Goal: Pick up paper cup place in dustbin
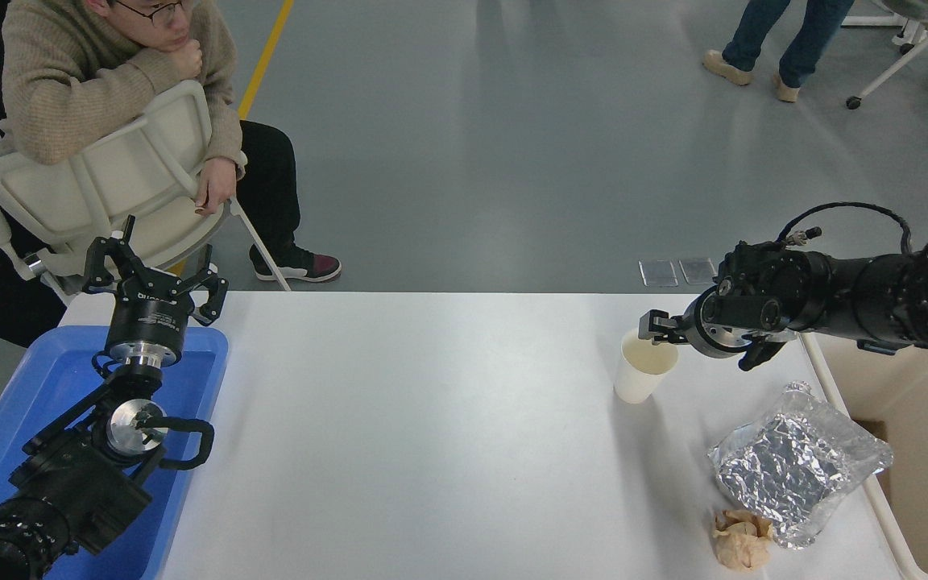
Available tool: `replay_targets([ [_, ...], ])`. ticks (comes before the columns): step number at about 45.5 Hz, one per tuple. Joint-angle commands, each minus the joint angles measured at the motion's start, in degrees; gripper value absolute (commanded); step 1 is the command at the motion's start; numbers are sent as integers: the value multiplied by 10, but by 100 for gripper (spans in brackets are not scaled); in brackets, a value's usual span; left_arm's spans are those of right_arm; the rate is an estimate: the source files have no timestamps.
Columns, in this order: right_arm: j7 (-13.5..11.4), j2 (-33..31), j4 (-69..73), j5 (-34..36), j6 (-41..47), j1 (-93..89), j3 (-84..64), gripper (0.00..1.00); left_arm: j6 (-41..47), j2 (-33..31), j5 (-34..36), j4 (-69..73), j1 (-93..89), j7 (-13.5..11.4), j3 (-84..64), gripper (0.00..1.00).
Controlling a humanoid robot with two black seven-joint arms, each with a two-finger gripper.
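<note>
The white paper cup (640, 377) stands upright on the white table (432, 419) at the far right, its cream inside showing. My right gripper (704, 342) comes in from the right edge, just behind and right of the cup. It is open, with one finger (656, 326) at the cup's far rim and the other (756, 357) well to the right. The cup is not lifted. The cream dustbin (923, 403) stands off the table's right edge, partly cut off by the frame. My left gripper (159, 270) is parked open over the blue tray at the lower left.
A crinkled silver foil bag (798, 463) and a crumpled tan paper ball (742, 538) lie at the front right, between the cup and the dustbin. A blue tray (190, 419) sits at the left. A person sits on a chair (101, 185) behind the far left corner.
</note>
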Motion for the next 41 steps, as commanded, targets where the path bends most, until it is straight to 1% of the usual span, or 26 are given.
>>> replay_targets([
  [1,0,8,-28,0,-4,-31,17,90,0,0,0,0,0,0,0,99],
  [7,-1,10,-33,1,-11,-32,21,89,0,0,0,0,0,0,0,99],
  [10,-1,10,-33,3,-12,-32,24,85,0,0,0,0,0,0,0,99],
  [13,-1,10,-33,10,-12,-32,24,80,0,0,0,0,0,0,0,99],
  [16,-1,10,-33,15,-12,-32,23,73,0,0,0,0,0,0,0,99],
  [18,-1,10,-33,17,-11,-32,23,65,0,0,0,0,0,0,0,99],
  [21,-1,9,-32,21,-11,-33,23,58,0,0,0,0,0,0,0,99],
  [22,-1,9,-32,24,-10,-33,23,53,0,0,0,0,0,0,0,99],
  [25,-1,9,-32,27,-9,-33,23,46,0,0,0,0,0,0,0,99],
  [26,-1,9,-30,29,-7,-33,23,37,0,0,0,1,0,0,0,99],
  [30,-1,9,-28,33,-4,-32,24,23,0,0,0,0,0,0,0,99],
  [32,-1,9,-27,37,-4,-32,24,18,0,0,0,0,0,0,0,99],
  [35,-1,8,-27,43,-4,-31,24,15,0,0,0,0,0,0,0,99],
  [39,0,7,-25,51,-2,-31,24,1,0,0,0,0,0,0,0,99],
  [41,0,8,-22,55,-1,-31,23,0,0,0,0,0,0,0,0,99],
])
